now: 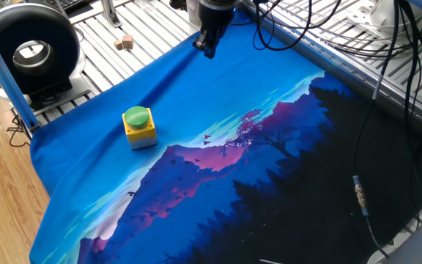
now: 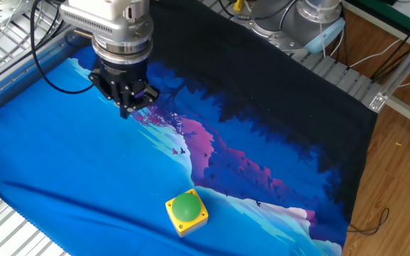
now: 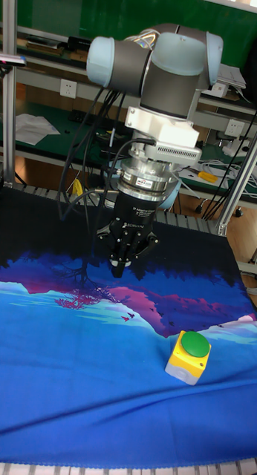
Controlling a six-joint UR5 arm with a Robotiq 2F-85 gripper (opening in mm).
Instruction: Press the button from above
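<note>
Button: green dome on yellow box (image 1: pixel 139 126), left-centre of one fixed view; bottom centre in other fixed view (image 2: pixel 187 210); lower right in tall view (image 3: pixel 189 355). Sits upright on cloth.
Gripper: (image 1: pixel 209 49) top centre of one fixed view; upper left in other fixed view (image 2: pixel 127 108); centre of tall view (image 3: pixel 118 269). Points down, above cloth, well apart from button.
Fingers: tips bunched to a dark point; can't tell if gap or touching.
Cloth: blue/purple mountain print (image 1: pixel 218 169), covers most of table.
Wooden cubes: tan, upper left of one fixed view (image 1: pixel 124 43), off cloth on slatted table top.
Black ring: (image 1: pixel 28 51) far upper left, same view.
</note>
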